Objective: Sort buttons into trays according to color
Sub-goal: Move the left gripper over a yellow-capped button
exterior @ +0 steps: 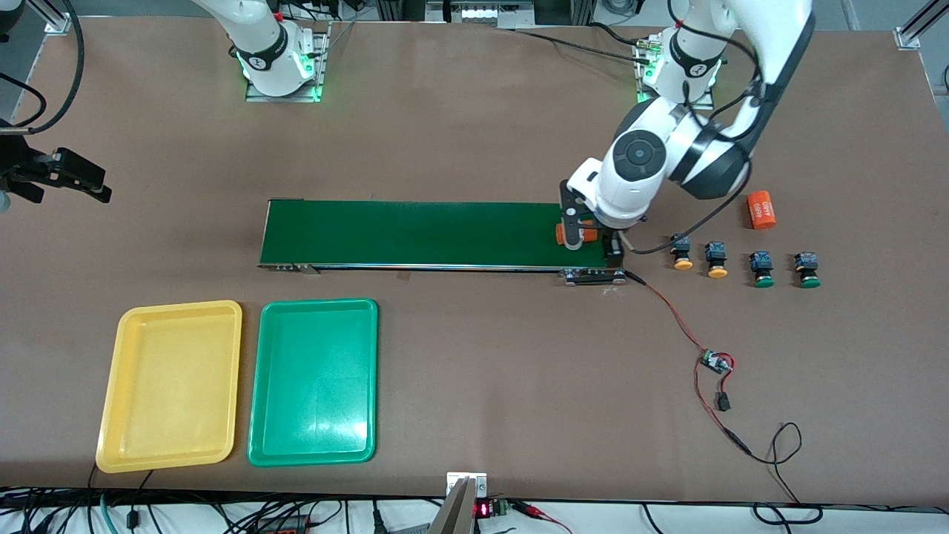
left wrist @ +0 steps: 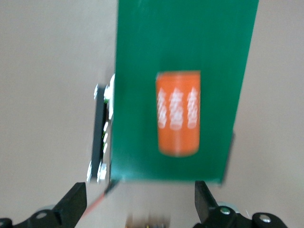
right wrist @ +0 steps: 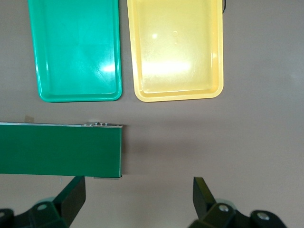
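Note:
Four buttons stand in a row on the table toward the left arm's end: two with yellow-orange caps (exterior: pixel 682 253) (exterior: pixel 716 260) and two with green caps (exterior: pixel 761 269) (exterior: pixel 808 270). The yellow tray (exterior: pixel 170 386) (right wrist: pixel 175 47) and the green tray (exterior: pixel 313 382) (right wrist: pixel 76 47) lie side by side, both holding nothing, nearer the front camera than the belt. My left gripper (exterior: pixel 572 231) (left wrist: pixel 137 204) is open over the belt's end, just above an orange cylinder (left wrist: pixel 178 114) lying there, not gripping it. My right gripper (exterior: pixel 89 184) (right wrist: pixel 137 197) waits open, high over the right arm's end of the table.
A long dark-green conveyor belt (exterior: pixel 415 233) (left wrist: pixel 185 47) (right wrist: pixel 57 149) runs across the middle. A second orange cylinder (exterior: pixel 761 210) lies farther from the front camera than the buttons. A red-and-black wire with a small circuit board (exterior: pixel 715 362) trails from the belt's end.

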`<state>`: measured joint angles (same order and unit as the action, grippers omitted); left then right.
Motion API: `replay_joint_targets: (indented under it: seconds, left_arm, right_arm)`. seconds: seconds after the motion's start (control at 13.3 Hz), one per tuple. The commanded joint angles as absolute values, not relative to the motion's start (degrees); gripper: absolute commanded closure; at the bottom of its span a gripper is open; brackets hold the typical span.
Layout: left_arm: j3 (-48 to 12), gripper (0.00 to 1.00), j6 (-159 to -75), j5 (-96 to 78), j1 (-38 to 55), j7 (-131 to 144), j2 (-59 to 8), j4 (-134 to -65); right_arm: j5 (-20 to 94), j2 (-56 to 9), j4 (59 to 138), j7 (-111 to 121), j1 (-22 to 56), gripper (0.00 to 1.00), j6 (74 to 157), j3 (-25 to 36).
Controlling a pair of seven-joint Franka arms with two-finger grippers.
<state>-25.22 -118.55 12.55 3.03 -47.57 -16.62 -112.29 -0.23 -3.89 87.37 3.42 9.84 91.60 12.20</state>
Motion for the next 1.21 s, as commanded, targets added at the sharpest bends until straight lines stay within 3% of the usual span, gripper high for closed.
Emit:
replay_joint_targets:
  seconds: [0.0,0.38,0.9,1.13]
  left_arm:
    - [-25.5,0.0,-108.7,12.7,-0.5,-44.9,-15.6,-105.5]
    - [-25.4,0.0,-103.8,12.7,-10.8,-30.3,-14.6,-100.0]
    - [-25.4,0.0,-99.0,12.8,-15.3,-3.5,-14.7,-100.7]
    - [-25.5,0.0,-100.2,12.8,-15.3,6.7,-16.3,-104.6]
  right_arm:
    - [-0.2,-2.9,88.1,3.1,9.7,0.0,91.6,12.0]
    - [-0.2,-2.9,88.1,3.1,9.8,0.0,91.8,12.0]
    - [-0.2,-2.9,88.1,3.1,9.8,0.0,91.9,11.9]
    - [-0.2,-2.9,88.1,3.1,9.8,0.0,91.9,11.9]
